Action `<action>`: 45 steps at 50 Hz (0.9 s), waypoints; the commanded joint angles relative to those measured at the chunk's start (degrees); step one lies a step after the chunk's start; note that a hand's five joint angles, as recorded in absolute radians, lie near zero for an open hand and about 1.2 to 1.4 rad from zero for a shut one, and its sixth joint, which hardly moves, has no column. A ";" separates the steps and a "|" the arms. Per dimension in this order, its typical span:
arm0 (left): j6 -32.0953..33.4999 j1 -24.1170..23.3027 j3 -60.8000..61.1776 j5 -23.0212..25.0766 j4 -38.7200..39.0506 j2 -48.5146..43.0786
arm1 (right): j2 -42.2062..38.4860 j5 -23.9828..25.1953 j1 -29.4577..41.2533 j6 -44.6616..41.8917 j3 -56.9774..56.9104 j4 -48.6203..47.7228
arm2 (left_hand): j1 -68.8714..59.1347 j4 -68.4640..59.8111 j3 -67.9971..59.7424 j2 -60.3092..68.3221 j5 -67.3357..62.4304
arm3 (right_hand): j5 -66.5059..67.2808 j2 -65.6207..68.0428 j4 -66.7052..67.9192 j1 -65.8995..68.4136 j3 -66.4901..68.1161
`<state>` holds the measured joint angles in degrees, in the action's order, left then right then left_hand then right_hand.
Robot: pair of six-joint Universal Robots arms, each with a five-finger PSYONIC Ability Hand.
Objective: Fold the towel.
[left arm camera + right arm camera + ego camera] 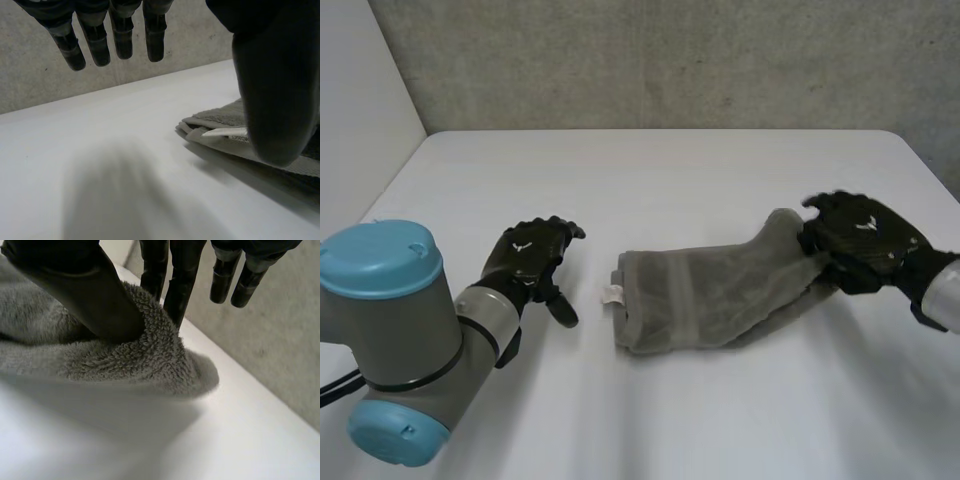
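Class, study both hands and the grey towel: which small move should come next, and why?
Probably carry the right hand leftward, since it pinches the right end of the grey terry towel, while the left hand hangs open beside the labelled end.

We see a grey towel (705,295), folded into a long strip with a white tag (611,294) at one end, lying on the white table (670,180).

Straight-fingered left robot hand (275,75) hangs near towel (216,118).

Left hand (530,262) relaxed open; right hand (865,238) pinching.
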<state>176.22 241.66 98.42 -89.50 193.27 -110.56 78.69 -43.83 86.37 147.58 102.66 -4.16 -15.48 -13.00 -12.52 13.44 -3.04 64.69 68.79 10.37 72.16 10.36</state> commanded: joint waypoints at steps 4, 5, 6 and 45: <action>0.00 0.21 0.19 0.03 0.00 1.49 | -5.56 -1.43 19.54 2.62 -12.31 2.58 | 5.26 3.00 2.52 -3.23 2.83 | 5.31 11.21 -0.37 7.84 -0.36; 0.00 0.30 0.36 -0.06 0.00 1.75 | -7.83 -1.87 22.76 2.62 -14.22 2.84 | 5.26 3.00 2.52 -3.23 2.83 | 5.31 11.21 -0.37 7.84 -0.36; 0.00 0.48 0.37 -0.06 0.00 1.84 | -9.85 -2.74 26.01 2.62 -15.89 2.93 | 5.26 3.00 2.52 -3.23 2.83 | 5.31 11.21 -0.37 7.84 -0.36; -4.22 -2.16 -6.75 0.11 -0.09 1.58 | -3.01 -12.25 17.25 33.21 -9.06 1.00 | 5.09 3.00 2.52 -3.06 2.66 | -64.69 -58.79 -0.37 -62.16 -0.36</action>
<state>174.44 241.01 94.38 -89.31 193.26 -107.76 75.01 -59.11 107.77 175.00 93.01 -2.80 -15.48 -13.00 -12.52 13.39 -3.04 3.45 14.62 10.37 13.38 10.36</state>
